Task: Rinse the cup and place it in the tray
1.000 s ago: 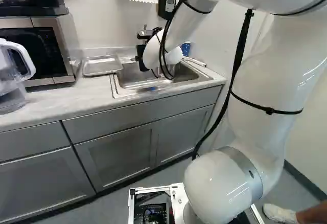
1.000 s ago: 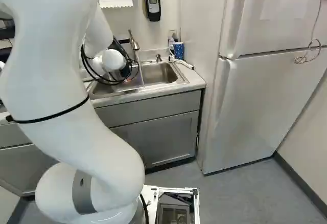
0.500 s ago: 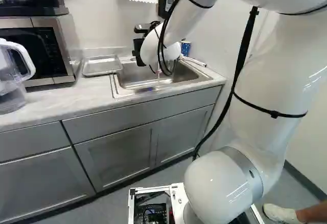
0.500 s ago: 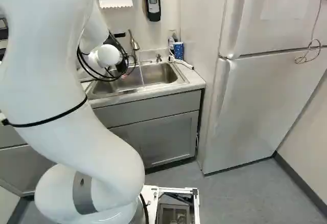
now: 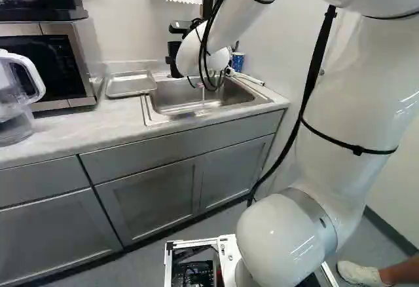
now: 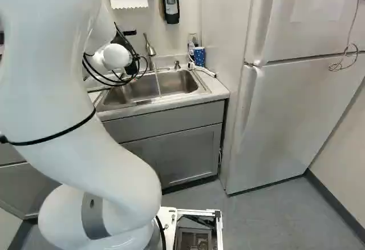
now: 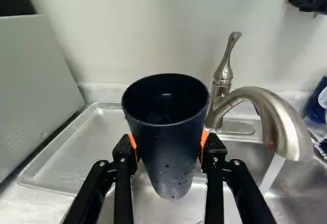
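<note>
While tap (image 7: 278, 119) runs, fingers (image 7: 122, 178) grip wet cup (image 7: 166, 150) nr tray (image 7: 76, 150).

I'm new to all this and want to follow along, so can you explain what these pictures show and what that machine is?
The machine is one white robot arm on a moving base. Two pictures come from cameras on that base, behind the arm, one to its left and one to its right. They show the same kitchen corner.

The third comes from the arm's wrist, looking along its two black fingers. Their orange pads hold a dark blue cup, open end up, with droplets on its outside.

Beside the cup, water runs from the faucet into the sink. On the counter are a shallow metal tray and a clear pitcher. Another cup, blue and patterned, stands behind the sink.
</note>
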Controlling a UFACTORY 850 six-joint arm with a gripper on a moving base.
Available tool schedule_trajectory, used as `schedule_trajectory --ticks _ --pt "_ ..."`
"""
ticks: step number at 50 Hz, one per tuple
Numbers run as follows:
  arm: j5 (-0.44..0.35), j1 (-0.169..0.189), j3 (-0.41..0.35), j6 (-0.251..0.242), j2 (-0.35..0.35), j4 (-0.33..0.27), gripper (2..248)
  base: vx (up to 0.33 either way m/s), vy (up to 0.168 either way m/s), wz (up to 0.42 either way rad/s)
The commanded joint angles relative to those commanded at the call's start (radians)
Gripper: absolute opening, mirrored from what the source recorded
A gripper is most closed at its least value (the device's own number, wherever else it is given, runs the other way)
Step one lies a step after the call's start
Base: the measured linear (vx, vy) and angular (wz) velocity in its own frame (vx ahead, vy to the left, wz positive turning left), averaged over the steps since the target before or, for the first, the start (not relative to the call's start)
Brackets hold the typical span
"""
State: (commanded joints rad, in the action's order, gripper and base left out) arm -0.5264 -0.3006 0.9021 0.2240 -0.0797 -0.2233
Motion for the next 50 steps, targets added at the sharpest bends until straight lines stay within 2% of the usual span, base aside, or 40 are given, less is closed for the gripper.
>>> schedule_trajectory --ticks 24,50 --pt "0.008 -0.039 0.035 0.248 -0.014 0.010 125 0.000 0.000 0.000" --pt "0.008 -0.053 0.047 0.521 -0.025 0.010 125 0.000 0.000 0.000"
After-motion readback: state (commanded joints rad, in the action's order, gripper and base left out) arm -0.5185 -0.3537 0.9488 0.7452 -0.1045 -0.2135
